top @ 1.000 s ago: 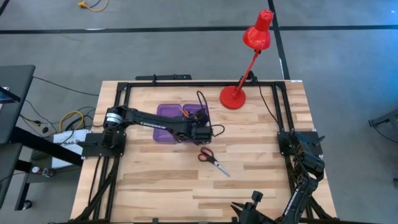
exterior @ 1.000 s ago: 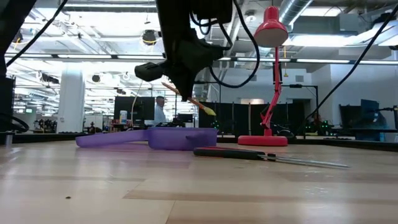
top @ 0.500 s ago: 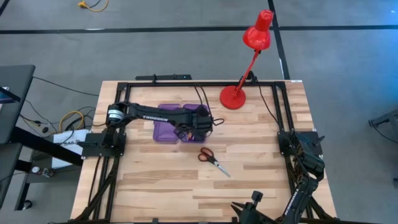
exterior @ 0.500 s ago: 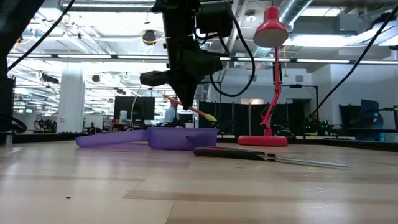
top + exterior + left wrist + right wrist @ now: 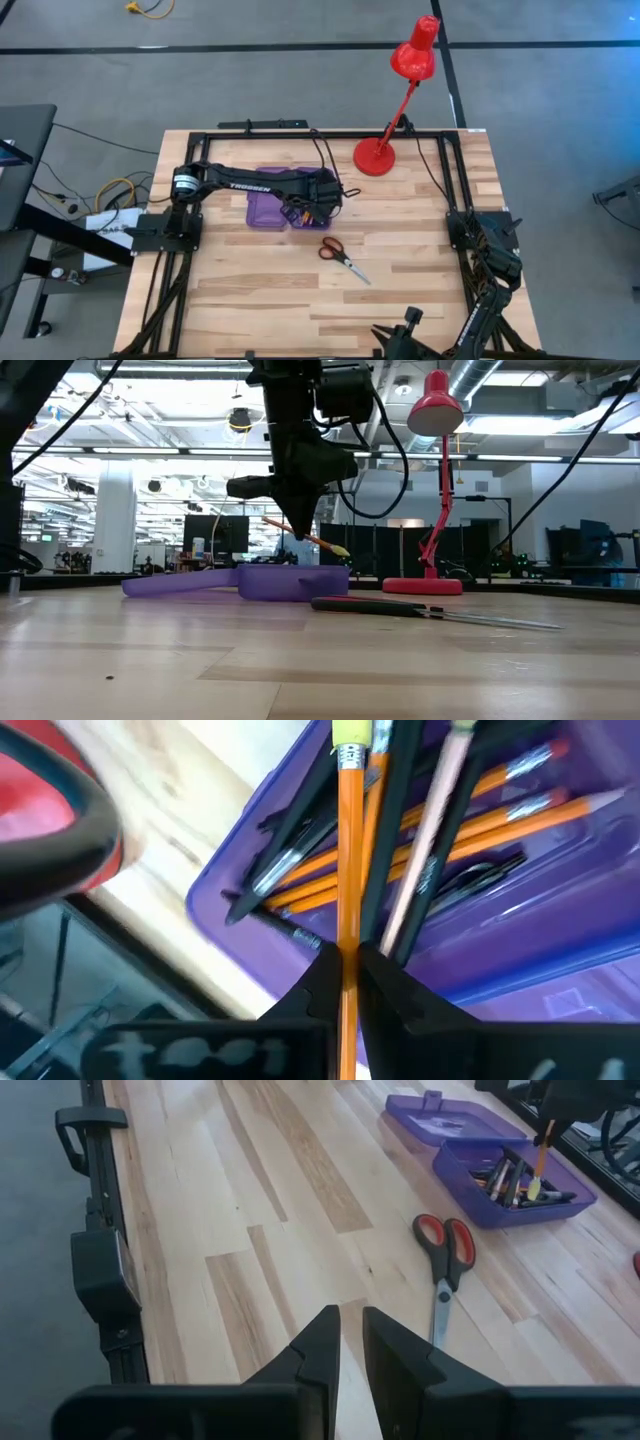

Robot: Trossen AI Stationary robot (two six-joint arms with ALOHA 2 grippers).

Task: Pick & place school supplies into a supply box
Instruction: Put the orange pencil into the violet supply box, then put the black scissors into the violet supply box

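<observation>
The supply box [image 5: 262, 205] lies open on the table's far left half. Its tray [image 5: 520, 930] holds several orange pencils and dark pens. My left gripper [image 5: 303, 208] hangs over that tray, shut on one orange pencil [image 5: 347, 860]. The pencil's eraser end [image 5: 338, 547] is tilted down above the box [image 5: 290, 580]. The red-handled scissors [image 5: 341, 256] lie flat on the wood, on the near side of the box. My right gripper [image 5: 350, 1342] waits over the near right of the table. Its fingers stand slightly apart with nothing between them. My left gripper pinches the pencil's shaft [image 5: 346, 942] between its two fingertips, some way back from the eraser end. The fingers come steeply from above. The pencil is lifted clear and slanted, with its eraser end [image 5: 350, 742] lower, over the pencils in the tray.
A red desk lamp [image 5: 376, 156] stands at the far edge, right of the box, and its head leans out beyond the table. A black frame rail [image 5: 320, 133] runs around the table. Bare wood [image 5: 260, 290] lies near and right of the scissors.
My left gripper has carried the pencil a short way above the box's tray, and has sunk a little. The pencil now slants less steeply. The scissors and my right gripper have stayed where they were.
</observation>
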